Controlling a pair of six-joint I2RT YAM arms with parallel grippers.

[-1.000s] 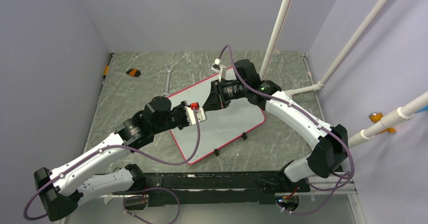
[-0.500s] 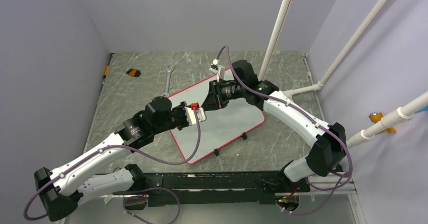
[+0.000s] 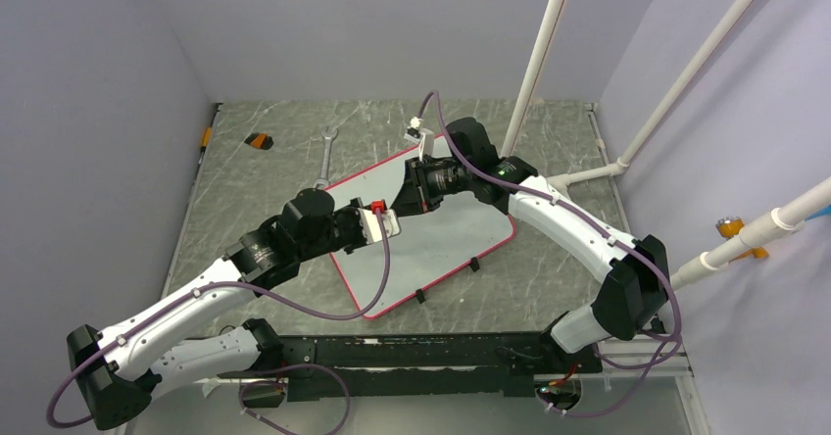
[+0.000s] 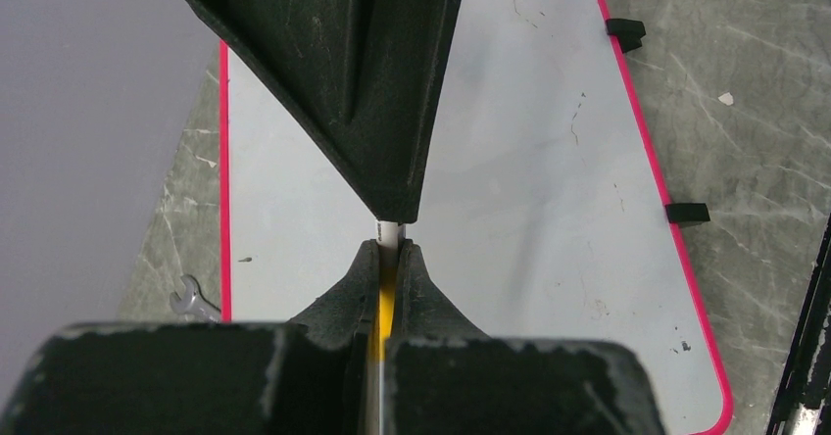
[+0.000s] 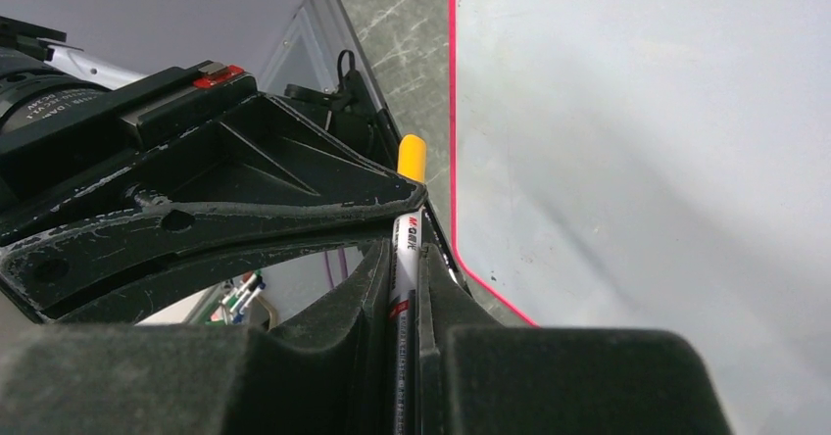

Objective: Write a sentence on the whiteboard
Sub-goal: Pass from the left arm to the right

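Whiteboard (image 3: 456, 239) lies blank and askew on the surface (image 3: 250, 195). Above it, left hand (image 4: 390, 251) and right hand (image 5: 407, 256) both clamp the marker (image 5: 406, 231), probably for a handover. The next move is for the left hand to let go, leaving the marker in the right hand.

The whiteboard (image 4: 549, 161) is smooth and pale with a soft sheen, flecked by small dark specks and faint smudges. Its thin pink-red rim looks like glossy plastic, and the clips (image 4: 686, 213) on it are matt black. The bench (image 4: 755, 92) has a dull grey, stone-like finish veined in white. The left hand (image 4: 389, 251) and right hand (image 5: 401, 259) are matt black, grainy plastic, scuffed pale at the edges. The marker (image 5: 406, 231) is smooth, shiny plastic. The wrench (image 3: 323, 156) is bare metal.
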